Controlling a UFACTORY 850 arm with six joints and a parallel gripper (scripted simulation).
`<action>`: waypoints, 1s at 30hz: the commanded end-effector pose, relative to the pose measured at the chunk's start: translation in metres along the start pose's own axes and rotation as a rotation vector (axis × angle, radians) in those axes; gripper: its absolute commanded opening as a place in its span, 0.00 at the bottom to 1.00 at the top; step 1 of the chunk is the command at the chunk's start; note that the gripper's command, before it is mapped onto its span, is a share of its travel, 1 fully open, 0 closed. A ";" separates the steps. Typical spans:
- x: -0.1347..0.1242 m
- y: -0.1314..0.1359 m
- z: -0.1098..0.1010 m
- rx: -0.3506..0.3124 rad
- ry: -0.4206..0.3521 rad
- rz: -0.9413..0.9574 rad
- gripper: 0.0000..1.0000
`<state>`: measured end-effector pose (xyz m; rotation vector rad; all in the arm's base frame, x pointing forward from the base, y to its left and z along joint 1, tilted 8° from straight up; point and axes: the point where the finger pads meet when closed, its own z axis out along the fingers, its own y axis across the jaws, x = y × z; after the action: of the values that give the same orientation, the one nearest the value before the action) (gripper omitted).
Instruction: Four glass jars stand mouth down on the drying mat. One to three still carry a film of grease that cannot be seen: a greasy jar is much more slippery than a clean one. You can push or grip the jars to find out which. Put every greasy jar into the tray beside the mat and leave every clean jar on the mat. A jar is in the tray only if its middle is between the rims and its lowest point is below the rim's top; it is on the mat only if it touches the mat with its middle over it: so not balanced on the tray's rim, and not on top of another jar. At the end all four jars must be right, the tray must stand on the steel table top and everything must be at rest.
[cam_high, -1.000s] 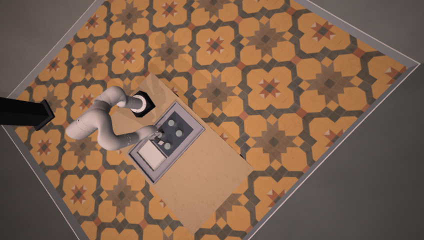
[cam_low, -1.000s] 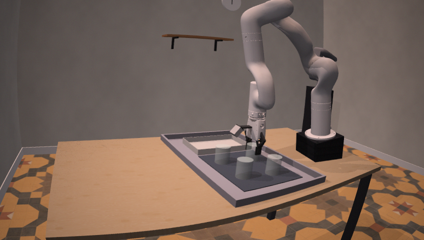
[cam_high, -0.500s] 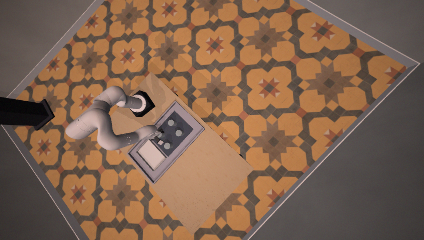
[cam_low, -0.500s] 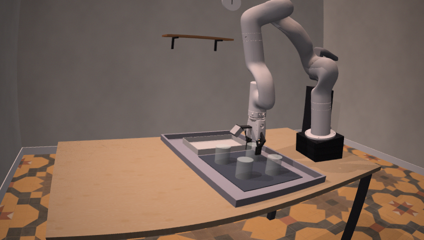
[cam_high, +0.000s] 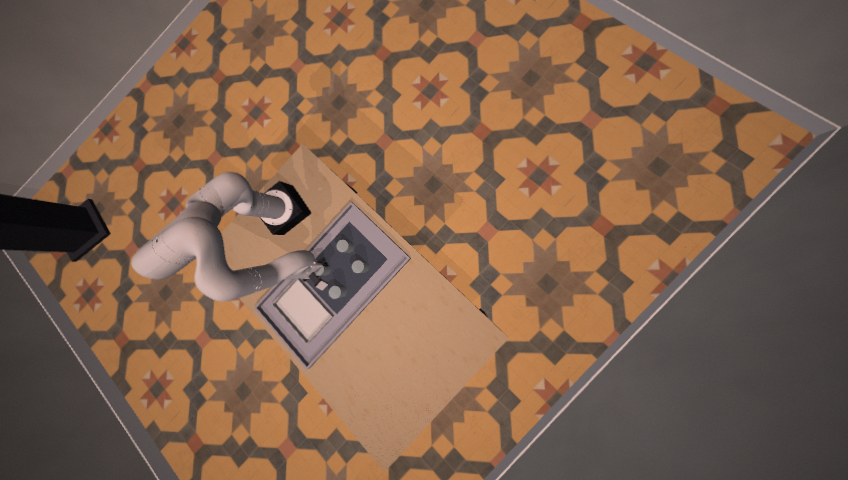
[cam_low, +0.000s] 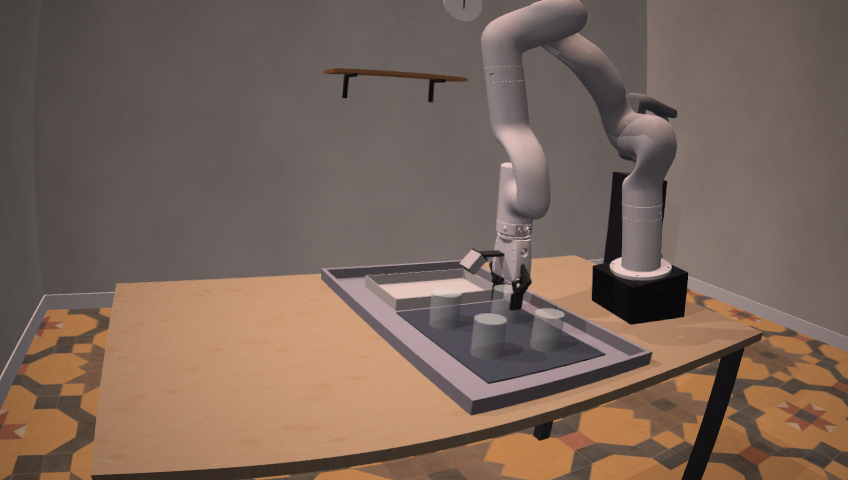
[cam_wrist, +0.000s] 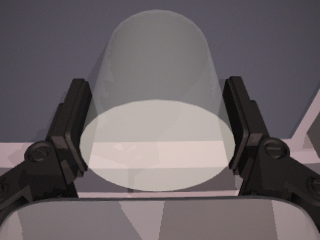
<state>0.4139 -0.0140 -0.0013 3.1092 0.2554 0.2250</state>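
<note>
Markings on the pale grey jointed arm (cam_high: 238, 285) (cam_low: 505, 95) are too small to read. Four colourless, translucent glass jars, cylindrical with pale flat tops, stand upright on the dark blue-grey rectangular mat (cam_high: 371, 252) (cam_low: 487, 372) (cam_wrist: 30, 75), apart from one another. One, the enclosed jar (cam_high: 319, 270) (cam_low: 504, 293) (cam_wrist: 156, 110), stands between the black pads of the pincer (cam_high: 321, 274) (cam_low: 505, 295) (cam_wrist: 157, 97), one to each side and against its walls. The pincer is well open, though short of its full spread, and grips the enclosed jar. Outside it are a jar nearest the tray (cam_high: 335, 292) (cam_low: 445, 309) and two farther jars (cam_high: 357, 266) (cam_low: 489, 336). Beside the mat, the off-white, low-rimmed rectangular tray (cam_high: 290, 322) (cam_low: 383, 292) rests on the grey rimmed tabletop (cam_high: 397, 257) (cam_low: 357, 291).
</note>
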 end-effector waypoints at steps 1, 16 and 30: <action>0.001 0.000 0.000 0.000 0.001 0.000 0.81; 0.001 0.000 0.000 0.000 0.001 0.000 0.78; 0.001 0.000 0.000 0.000 0.001 0.000 0.75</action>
<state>0.4139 -0.0141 -0.0013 3.1092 0.2553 0.2251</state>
